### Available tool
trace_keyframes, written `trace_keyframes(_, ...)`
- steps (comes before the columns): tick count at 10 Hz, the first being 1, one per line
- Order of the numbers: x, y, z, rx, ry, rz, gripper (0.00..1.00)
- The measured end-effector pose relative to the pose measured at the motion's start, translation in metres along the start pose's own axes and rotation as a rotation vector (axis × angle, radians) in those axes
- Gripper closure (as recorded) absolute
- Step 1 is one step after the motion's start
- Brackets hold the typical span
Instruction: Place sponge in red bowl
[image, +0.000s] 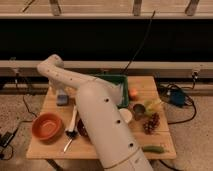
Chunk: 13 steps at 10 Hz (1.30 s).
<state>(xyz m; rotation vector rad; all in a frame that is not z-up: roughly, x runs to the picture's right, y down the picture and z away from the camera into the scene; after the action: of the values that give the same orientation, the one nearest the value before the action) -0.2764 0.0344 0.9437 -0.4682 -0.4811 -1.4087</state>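
The sponge is a small blue-grey pad lying on the left part of the wooden table, towards the back. The red bowl stands at the front left, round, orange-red and empty. My white arm rises from the bottom centre, bends at an elbow over the table's back left, and drops down. My gripper sits right over the sponge, at or touching its top. The arm hides the middle of the table.
A dark maroon bowl shows partly beside my arm, with a white utensil between it and the red bowl. A green bin stands at the back centre. An orange, a white cup, grapes and a green vegetable lie on the right.
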Motion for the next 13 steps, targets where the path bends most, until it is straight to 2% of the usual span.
trace_keyframes(2,-0.0020,-0.0017,0.0071,-0.003,-0.023,0.002,0.35)
trace_keyframes(13,-0.0026,-0.0011,0.0076,-0.007,-0.025,0.001,0.35)
